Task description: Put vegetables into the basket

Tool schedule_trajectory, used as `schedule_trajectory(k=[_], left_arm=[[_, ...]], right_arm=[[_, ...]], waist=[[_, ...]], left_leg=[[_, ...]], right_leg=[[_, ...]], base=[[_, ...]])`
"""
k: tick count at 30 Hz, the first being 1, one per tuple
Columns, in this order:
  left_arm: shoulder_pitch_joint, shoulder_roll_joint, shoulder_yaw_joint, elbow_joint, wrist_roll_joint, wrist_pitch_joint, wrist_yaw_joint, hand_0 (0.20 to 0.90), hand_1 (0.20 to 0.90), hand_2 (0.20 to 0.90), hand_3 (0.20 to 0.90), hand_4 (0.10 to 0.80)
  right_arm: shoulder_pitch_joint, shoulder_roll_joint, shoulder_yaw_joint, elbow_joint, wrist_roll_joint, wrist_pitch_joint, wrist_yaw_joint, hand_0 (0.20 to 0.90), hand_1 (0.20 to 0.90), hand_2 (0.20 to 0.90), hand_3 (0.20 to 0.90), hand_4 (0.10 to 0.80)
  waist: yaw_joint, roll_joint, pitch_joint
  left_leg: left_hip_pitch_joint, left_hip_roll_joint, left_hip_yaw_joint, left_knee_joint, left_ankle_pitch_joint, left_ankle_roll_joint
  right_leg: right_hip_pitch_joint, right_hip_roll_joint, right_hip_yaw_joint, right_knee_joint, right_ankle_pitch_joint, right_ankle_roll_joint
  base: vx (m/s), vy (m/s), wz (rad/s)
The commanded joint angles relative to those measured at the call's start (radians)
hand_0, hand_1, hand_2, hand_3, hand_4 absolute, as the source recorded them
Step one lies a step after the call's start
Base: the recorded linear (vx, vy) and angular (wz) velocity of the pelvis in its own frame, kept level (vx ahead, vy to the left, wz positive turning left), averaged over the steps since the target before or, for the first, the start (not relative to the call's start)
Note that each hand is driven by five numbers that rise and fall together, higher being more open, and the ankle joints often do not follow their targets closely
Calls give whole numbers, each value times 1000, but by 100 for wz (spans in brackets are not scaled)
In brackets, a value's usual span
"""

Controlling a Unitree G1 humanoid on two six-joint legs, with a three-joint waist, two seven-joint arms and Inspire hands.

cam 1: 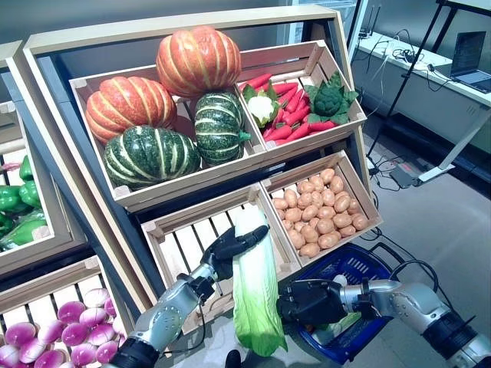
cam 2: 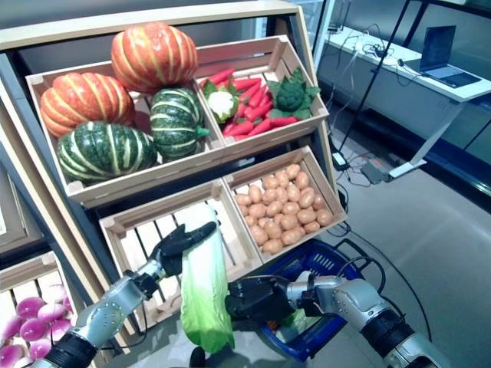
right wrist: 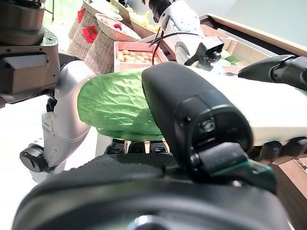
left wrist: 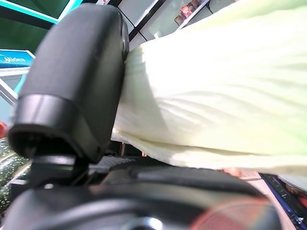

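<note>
Left hand (cam 1: 230, 249) grips the cabbage (cam 1: 255, 299) near its white end. Right hand (cam 1: 311, 301) is open at its middle, beside the blue basket (cam 1: 360, 268).

A long cabbage (cam 1: 255, 295) hangs nearly upright in front of the empty lower crate, its pale white stem end at 12 o'clock and its leafy green end at 6 o'clock. The blue basket (cam 1: 360, 270) sits on the floor at about 3 o'clock from the cabbage, below the potato crate, with something pale green inside it, probably another leafy vegetable, though it is mostly hidden
</note>
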Motion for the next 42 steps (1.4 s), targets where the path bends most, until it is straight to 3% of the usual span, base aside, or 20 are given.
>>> schedule_trajectory(k=[1, 6, 12, 15, 25, 33, 37, 42], left_arm=[[-139, -128, 3, -15, -17, -43, -93, 300, 300, 300, 300, 400], [-116, -125, 42, -23, -9, -36, -103, 300, 300, 300, 300, 400], [-121, -132, 65, -6, 16, -34, -112, 300, 300, 300, 300, 400], [-121, -138, 72, -16, 26, -22, -104, 300, 300, 300, 300, 400], [-126, -157, 67, 25, -2, 20, -168, 300, 300, 300, 300, 400], [-141, -122, 43, 110, 111, 60, -427, 300, 300, 300, 300, 400], [-157, -101, 60, 199, 84, 53, -447, 300, 300, 300, 300, 400], [-146, -106, 86, 258, 115, 40, -499, 300, 300, 300, 300, 400]], right_arm=[[-51, 186, -61, -159, 324, -156, 21, 900, 900, 900, 900, 800], [9, 176, -199, -130, 366, -216, -36, 900, 900, 900, 900, 800], [17, 202, -282, -104, 391, -232, -20, 900, 900, 900, 900, 800], [31, 215, -283, -110, 350, -179, 28, 900, 900, 900, 900, 800], [21, 233, -213, -124, 329, -117, 126, 900, 900, 900, 900, 800], [21, 212, -175, -111, 247, -45, 280, 900, 900, 900, 900, 800], [-1, 178, -160, -87, 239, -80, 378, 900, 900, 900, 900, 800], [-23, 159, -155, -89, 212, -153, 596, 900, 900, 900, 900, 800]], waist=[[13, -46, -33], [-1, -46, -29], [-10, -50, -17], [-11, -51, -15], [-6, -53, -14], [-14, -49, -20], [-16, -45, -23], [-11, -45, -23]], left_leg=[[72, 0, 16, 2, -129, -23], [76, 6, 29, 2, -131, -21], [77, 10, 36, 2, -134, -19], [77, 13, 41, 2, -134, -19], [79, 20, 45, 2, -133, -24], [85, 23, 49, 2, -135, -26], [88, 25, 49, 2, -134, -30], [88, 27, 46, 2, -134, -34]], right_leg=[[-23, -81, 22, 2, 71, 27], [-28, -79, 29, 3, 75, 30], [-34, -76, 31, 11, 70, 30], [-36, -77, 30, 9, 72, 30], [-34, -79, 24, 11, 67, 30], [-34, -77, 37, 15, 62, 33], [-32, -75, 42, 15, 60, 34], [-30, -76, 43, 17, 55, 34]], base=[[0, 0, 0], [-4, -3, -1], [-4, -3, -1], [0, 0, 0], [0, 0, 0], [9, -7, -5], [8, -1, -2], [0, 0, 0]])
